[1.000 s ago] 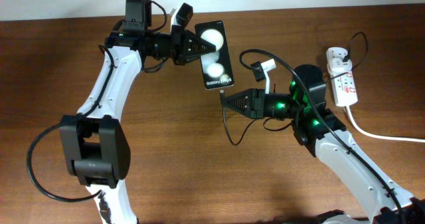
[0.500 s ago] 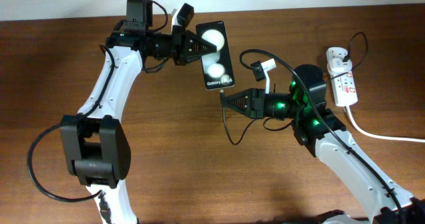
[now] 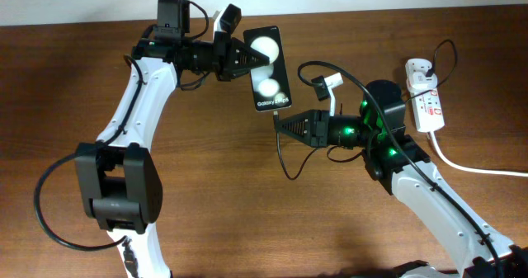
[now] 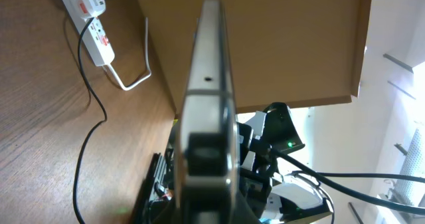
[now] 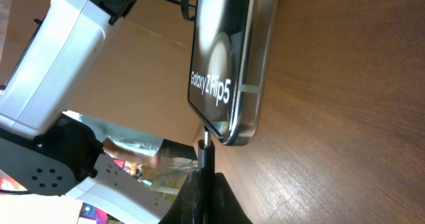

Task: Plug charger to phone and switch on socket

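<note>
My left gripper (image 3: 246,60) is shut on the phone (image 3: 271,80), a black glossy slab with two white spots, and holds it above the table. In the left wrist view the phone (image 4: 209,64) stands edge-on between the fingers (image 4: 209,161). My right gripper (image 3: 280,123) is shut on the charger's black plug (image 5: 205,159), just below the phone's lettered end (image 5: 222,84). The plug's metal tip meets that bottom edge; how deep it sits is unclear. The thin black cable (image 3: 281,156) loops below. The white socket (image 3: 427,103) lies at the far right with a white adapter (image 3: 418,69) in it.
The socket's thick white cord (image 3: 470,167) runs off to the right. The socket (image 4: 93,26) and the thin black cable (image 4: 85,117) also show in the left wrist view. Brown wooden table (image 3: 214,204) below; a pale wall edge along the back.
</note>
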Tool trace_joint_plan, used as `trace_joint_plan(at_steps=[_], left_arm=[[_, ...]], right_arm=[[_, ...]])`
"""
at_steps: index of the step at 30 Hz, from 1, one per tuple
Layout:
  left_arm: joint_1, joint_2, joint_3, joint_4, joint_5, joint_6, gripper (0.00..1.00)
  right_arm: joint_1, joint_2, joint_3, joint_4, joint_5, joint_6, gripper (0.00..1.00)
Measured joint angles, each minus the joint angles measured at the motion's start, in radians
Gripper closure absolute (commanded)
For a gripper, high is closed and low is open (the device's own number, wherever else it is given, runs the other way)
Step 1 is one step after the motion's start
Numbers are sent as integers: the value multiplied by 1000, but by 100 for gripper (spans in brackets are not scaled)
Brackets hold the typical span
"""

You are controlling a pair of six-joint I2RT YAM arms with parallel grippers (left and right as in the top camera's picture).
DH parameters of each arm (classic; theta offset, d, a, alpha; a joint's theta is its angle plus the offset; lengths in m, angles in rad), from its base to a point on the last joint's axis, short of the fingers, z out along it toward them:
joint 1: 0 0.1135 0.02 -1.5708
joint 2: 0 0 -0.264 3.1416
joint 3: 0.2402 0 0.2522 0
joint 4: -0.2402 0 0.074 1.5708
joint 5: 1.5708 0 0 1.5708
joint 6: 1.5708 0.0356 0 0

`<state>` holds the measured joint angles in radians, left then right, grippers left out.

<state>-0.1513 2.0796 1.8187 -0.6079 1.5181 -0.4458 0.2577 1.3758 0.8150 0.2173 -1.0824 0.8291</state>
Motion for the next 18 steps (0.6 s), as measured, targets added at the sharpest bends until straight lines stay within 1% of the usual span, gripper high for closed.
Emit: trace_joint_plan(at_steps=[18], left_arm=[[-13,0,0,4,-3,4,100]], right_arm=[[-2,0,0,-2,10,0,96]])
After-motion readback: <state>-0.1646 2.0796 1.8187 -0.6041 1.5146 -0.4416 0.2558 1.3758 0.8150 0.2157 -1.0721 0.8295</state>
